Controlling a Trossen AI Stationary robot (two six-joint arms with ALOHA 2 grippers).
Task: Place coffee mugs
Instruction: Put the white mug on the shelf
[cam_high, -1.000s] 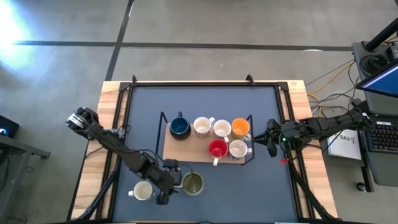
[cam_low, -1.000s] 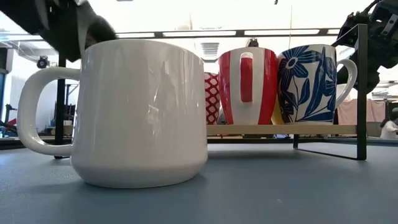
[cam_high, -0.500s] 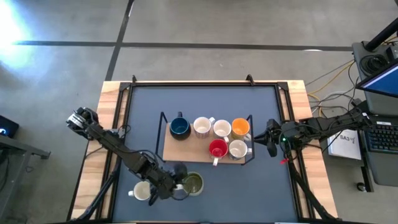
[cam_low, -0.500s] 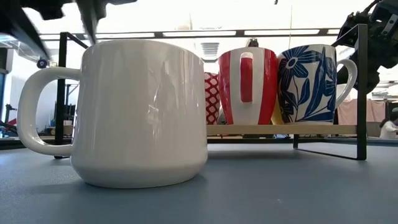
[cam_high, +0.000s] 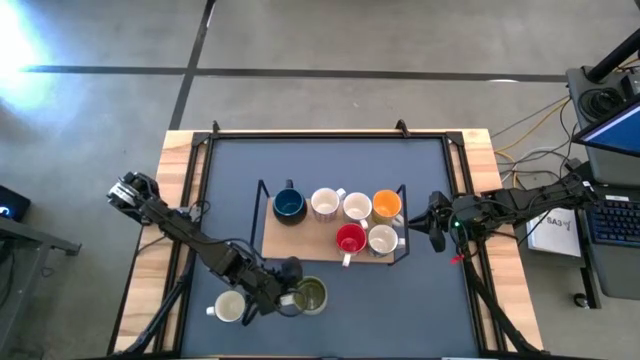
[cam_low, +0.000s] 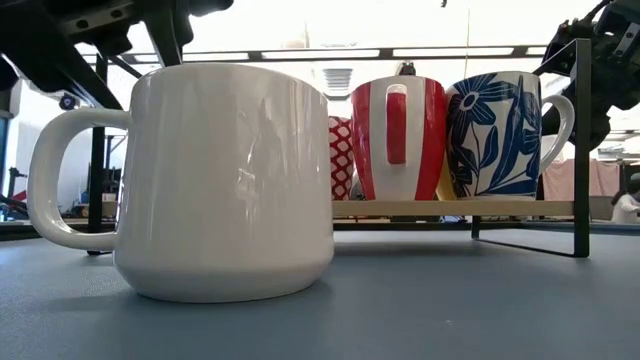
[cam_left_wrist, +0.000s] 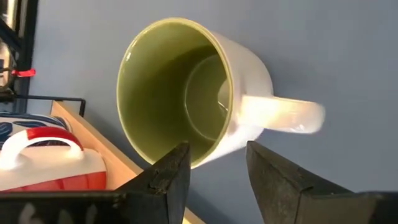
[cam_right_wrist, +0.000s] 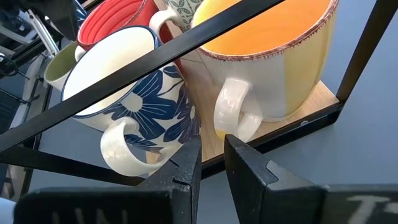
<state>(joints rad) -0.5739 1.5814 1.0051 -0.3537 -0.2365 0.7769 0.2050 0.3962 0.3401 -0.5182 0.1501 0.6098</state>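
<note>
Left gripper (cam_high: 287, 297) at the olive-green-lined ceramic mug (cam_high: 311, 295), lower centre.
Jaws apart; straddle the rim squarely before closing. Right gripper (cam_high: 432, 226) waits, jaws nearly together, empty.

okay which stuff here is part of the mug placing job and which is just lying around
Part of the job:
- olive green mug, left end effector open at its rim
- white mug on the table
- six mugs on the wooden rack

Just lying about:
- keyboard
- cables on the floor
</note>
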